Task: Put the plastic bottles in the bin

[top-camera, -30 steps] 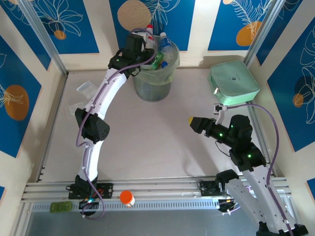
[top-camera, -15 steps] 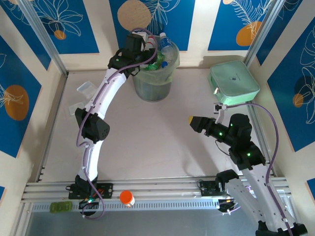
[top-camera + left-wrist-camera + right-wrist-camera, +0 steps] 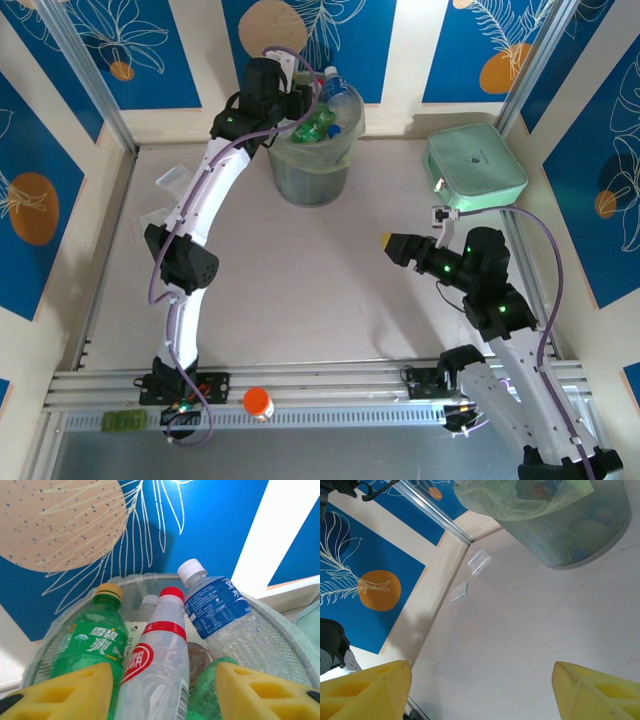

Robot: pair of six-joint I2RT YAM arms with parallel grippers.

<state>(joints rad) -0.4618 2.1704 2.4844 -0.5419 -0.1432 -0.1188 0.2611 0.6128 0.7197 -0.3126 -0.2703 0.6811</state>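
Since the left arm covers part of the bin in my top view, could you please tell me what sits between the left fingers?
Observer: A red-capped bottle stands between the left fingers, clear of at least one of them.
Operator: Thanks. What is beside it in the bin?
Observer: A green bottle, and its cap is yellow.
Operator: And the right fingers?
Observer: They are wide apart with nothing between them, above bare table.
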